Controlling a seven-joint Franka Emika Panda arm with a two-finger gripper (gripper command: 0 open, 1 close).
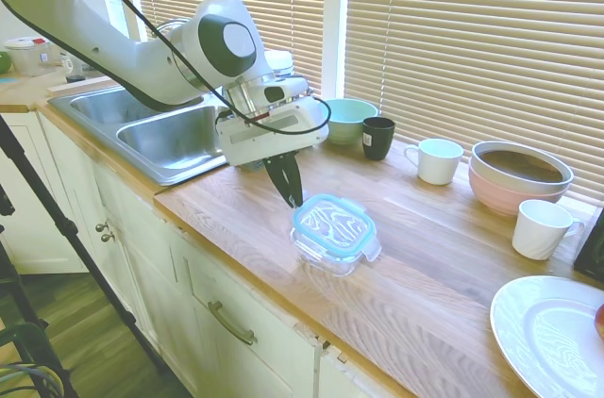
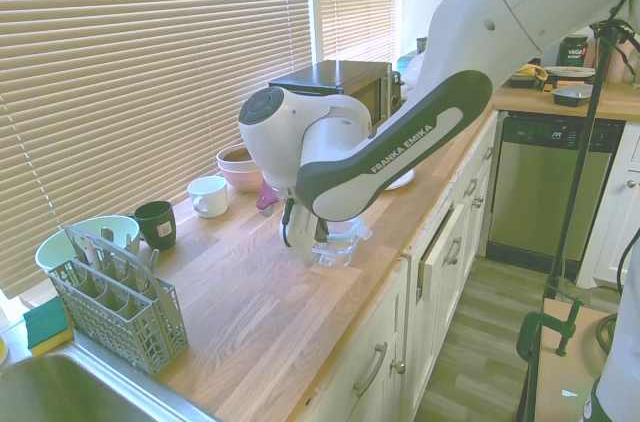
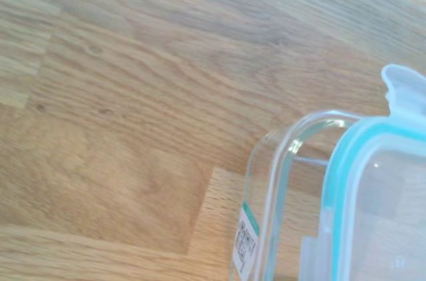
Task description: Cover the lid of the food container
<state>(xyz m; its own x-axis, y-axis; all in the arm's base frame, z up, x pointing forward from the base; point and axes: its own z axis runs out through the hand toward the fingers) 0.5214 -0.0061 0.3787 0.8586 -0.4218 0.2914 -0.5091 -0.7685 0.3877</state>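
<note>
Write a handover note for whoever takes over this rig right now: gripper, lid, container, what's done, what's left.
Gripper: fingers look closed, holding the lid by its sink-side edge.
Lid: held just above the food container near the counter's front edge.
The wrist view shows the lid offset, with the container's glass rim exposed along one side.
Done: lid picked up.
Left: set it down square; it does not look seated, and the snap tabs appear unlatched.
</note>
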